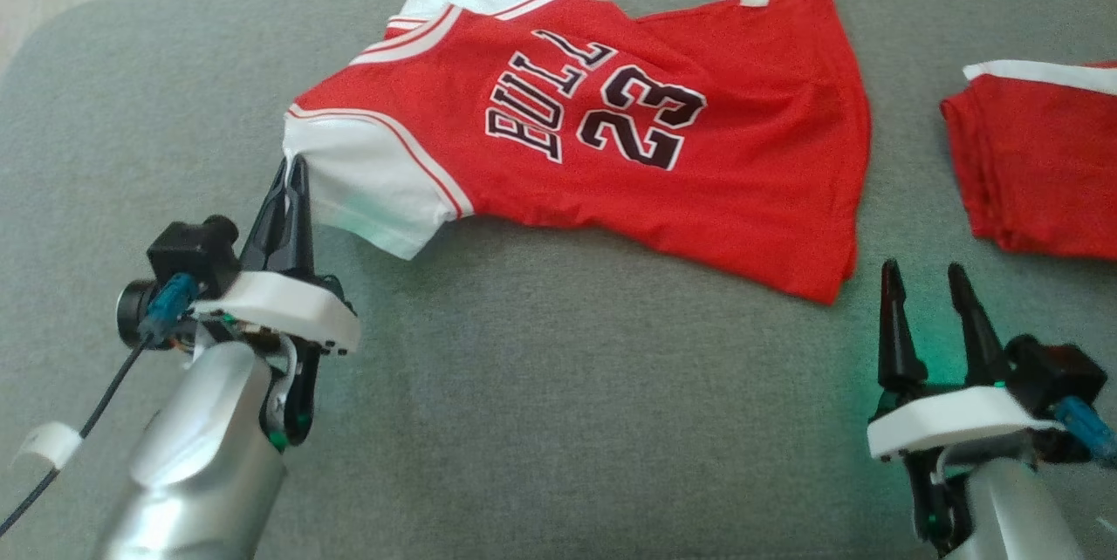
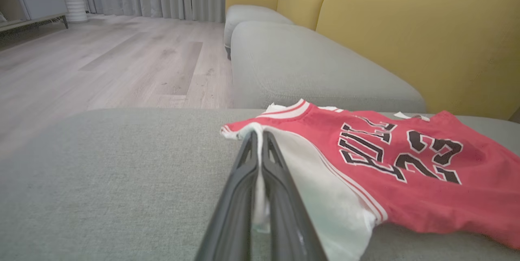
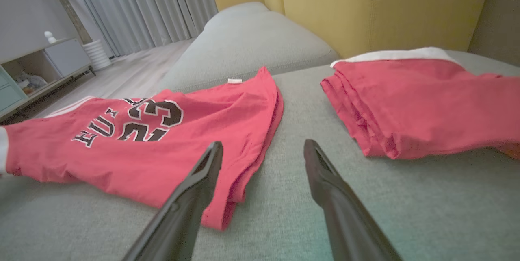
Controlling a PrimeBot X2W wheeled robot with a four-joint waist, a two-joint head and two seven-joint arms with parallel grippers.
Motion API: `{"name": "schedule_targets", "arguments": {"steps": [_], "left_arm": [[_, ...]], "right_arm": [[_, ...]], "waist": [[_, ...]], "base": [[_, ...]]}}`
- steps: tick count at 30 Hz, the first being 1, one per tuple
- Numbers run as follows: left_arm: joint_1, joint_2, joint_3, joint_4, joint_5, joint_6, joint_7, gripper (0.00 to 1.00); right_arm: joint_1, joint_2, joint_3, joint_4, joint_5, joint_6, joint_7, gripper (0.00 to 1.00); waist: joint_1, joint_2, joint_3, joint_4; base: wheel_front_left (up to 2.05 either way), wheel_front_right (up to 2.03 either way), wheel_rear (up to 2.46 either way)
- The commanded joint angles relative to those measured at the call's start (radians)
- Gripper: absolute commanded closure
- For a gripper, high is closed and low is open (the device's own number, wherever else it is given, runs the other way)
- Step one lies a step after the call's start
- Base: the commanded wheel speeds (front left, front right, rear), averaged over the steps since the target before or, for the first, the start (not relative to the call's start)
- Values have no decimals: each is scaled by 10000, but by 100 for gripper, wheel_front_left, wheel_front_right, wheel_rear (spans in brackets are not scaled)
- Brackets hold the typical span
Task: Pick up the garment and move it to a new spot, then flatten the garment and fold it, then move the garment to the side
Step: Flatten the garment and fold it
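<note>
Our left gripper (image 1: pixel 292 163) clamps the jersey (image 1: pixel 698 150) by its white sleeve (image 1: pixel 366 185), while our right gripper (image 1: pixel 923 276) sits, fingers apart, near the hem (image 1: pixel 860 159).

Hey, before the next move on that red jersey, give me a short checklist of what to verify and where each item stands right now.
1. Left end effector shut on the jersey at its white sleeve: ok.
2. Depth of fabric in that pinch: cannot tell.
3. Right end effector open, beside the hem corner: ok.
4. Jersey lying flat: not ok, rumpled, hem corner doubled.
5. Folded red garment apart from the jersey: ok.
6. Bare grey cushion in front for laying it out: ok.
</note>
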Motion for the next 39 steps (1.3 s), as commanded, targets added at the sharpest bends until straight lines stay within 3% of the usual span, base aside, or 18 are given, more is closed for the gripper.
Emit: {"name": "schedule_targets", "arguments": {"steps": [1,10,23,24,25,30,34,39], "left_arm": [[-108,363,423,-495,-75,75,-123,100],[295,497,360,-2049,-4,366,-85,100],[392,581,249,-2928,-7,528,87,100],[403,583,236,-2938,-9,538,100,100],[417,588,230,-2936,-13,553,110,100],[594,641,298,-2810,-98,675,120,100],[774,660,595,-2794,-416,750,46,100],[759,723,1034,-3063,-828,782,-4,100]], "right_arm": [[-248,-37,182,-63,-79,-7,-51,0],[-1112,-37,581,1748,-57,-7,650,0],[-2091,-37,975,3904,-699,-7,880,0],[-2123,-37,1078,4002,-628,-7,874,55],[-2145,-37,1223,4061,-529,-7,847,100],[-2147,-37,1730,3841,-17,-7,409,100],[-2246,-37,1693,2925,576,-7,77,100],[-2432,-37,1337,1555,382,-7,-22,100]], "waist": [[1,0,0,125],[1,0,131,465],[1,0,236,773],[1,0,209,788],[1,0,173,798],[1,0,-147,714],[1,0,-546,516],[1,0,-939,357]], "base": [[0,0,0],[0,0,0],[0,0,0],[0,0,0],[0,0,0],[0,0,0],[0,0,0],[0,0,0]]}}
